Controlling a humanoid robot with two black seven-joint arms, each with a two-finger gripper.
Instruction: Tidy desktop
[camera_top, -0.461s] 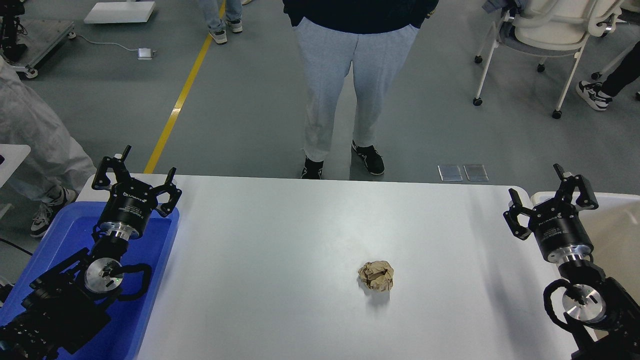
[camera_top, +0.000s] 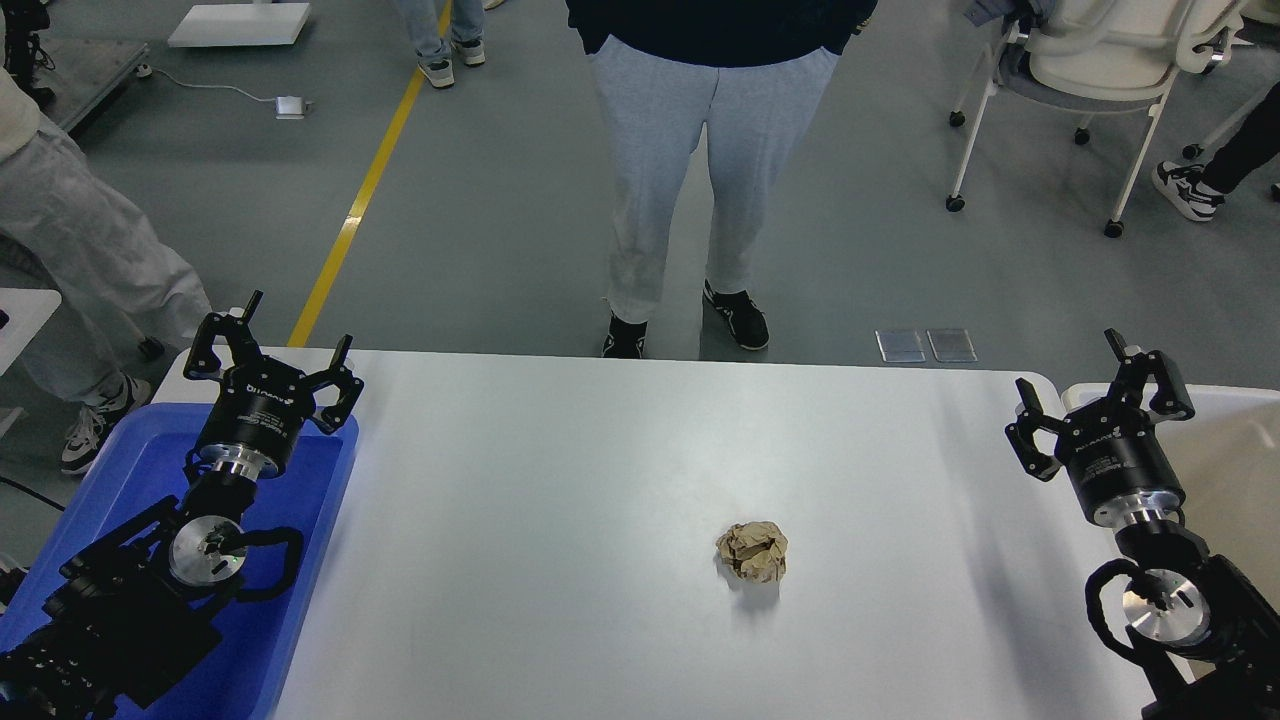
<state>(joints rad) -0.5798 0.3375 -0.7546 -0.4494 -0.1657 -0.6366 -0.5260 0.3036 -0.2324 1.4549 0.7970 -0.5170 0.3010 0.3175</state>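
Observation:
The white desktop (camera_top: 600, 470) fills the lower part of the head view. A crumpled ball of brown paper (camera_top: 752, 552) lies on it, right of the middle and toward the near edge. My left gripper (camera_top: 292, 328) is open and empty above the far left corner, over the blue tray. My right gripper (camera_top: 1068, 362) is open and empty above the desktop's far right corner, well to the right of the paper ball.
A blue plastic tray (camera_top: 130, 470) lies along the desktop's left side under my left arm. An off-white bin (camera_top: 1230, 440) stands at the right edge. A person in grey trousers (camera_top: 690, 170) stands just beyond the far edge. Another person (camera_top: 80, 250) walks at far left.

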